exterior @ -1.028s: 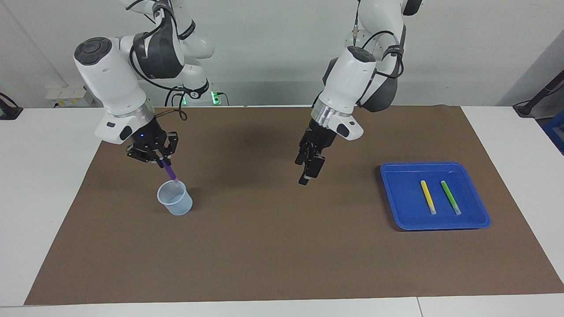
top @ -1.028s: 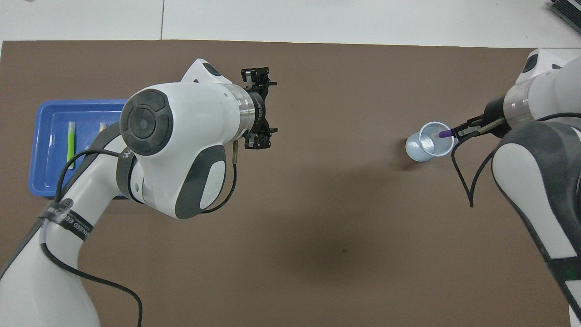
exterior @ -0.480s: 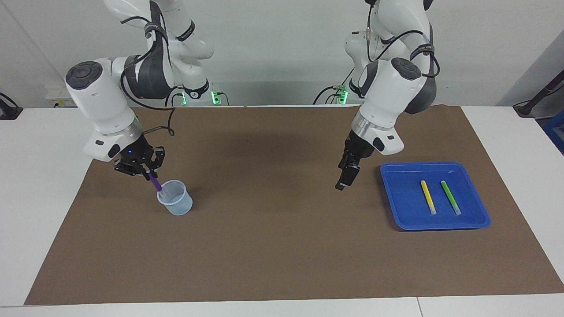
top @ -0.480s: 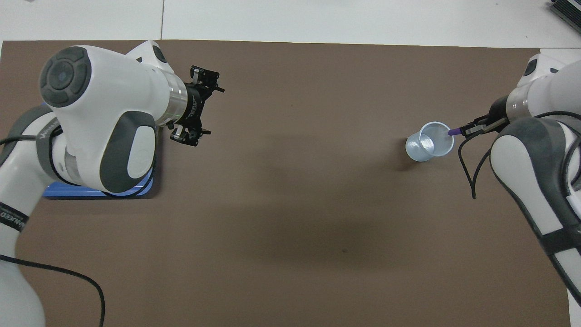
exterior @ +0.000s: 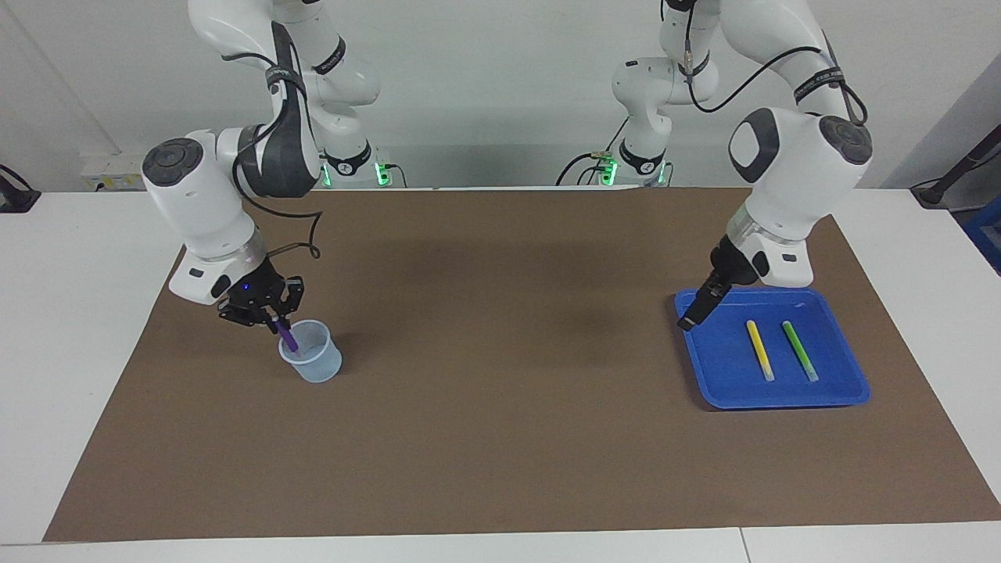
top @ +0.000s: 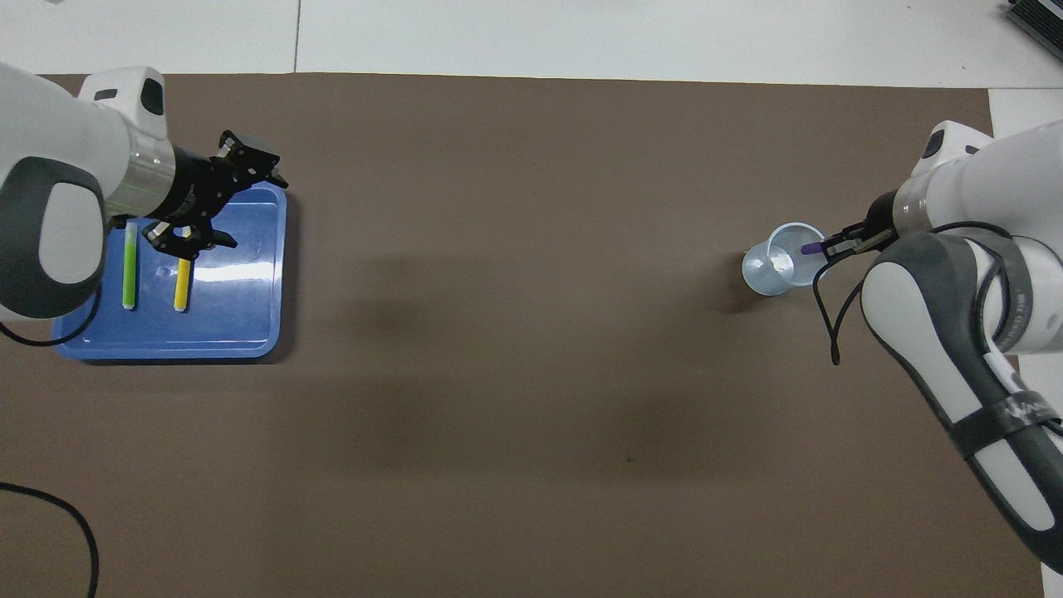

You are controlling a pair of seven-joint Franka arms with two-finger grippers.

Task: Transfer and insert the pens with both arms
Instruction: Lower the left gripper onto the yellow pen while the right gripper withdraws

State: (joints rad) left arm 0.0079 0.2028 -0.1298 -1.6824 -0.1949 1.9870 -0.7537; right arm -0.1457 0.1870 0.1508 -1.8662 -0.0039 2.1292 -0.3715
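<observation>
Purple pen [exterior: 286, 338], clenched in my right gripper [exterior: 270, 318], dips into the clear cup [exterior: 312, 361]. Left gripper [exterior: 693, 314], spread and empty, hangs over the blue tray [exterior: 735, 395] holding yellow pen [exterior: 758, 349] and green pen [exterior: 799, 349].

Two glossy white jointed arms, dark grey joint covers, silver wrist rings, looping black cables.

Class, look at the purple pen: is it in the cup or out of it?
Partly in. The purple pen slants with its lower end inside the clear cup, its upper end gripped by the right hand.
</observation>
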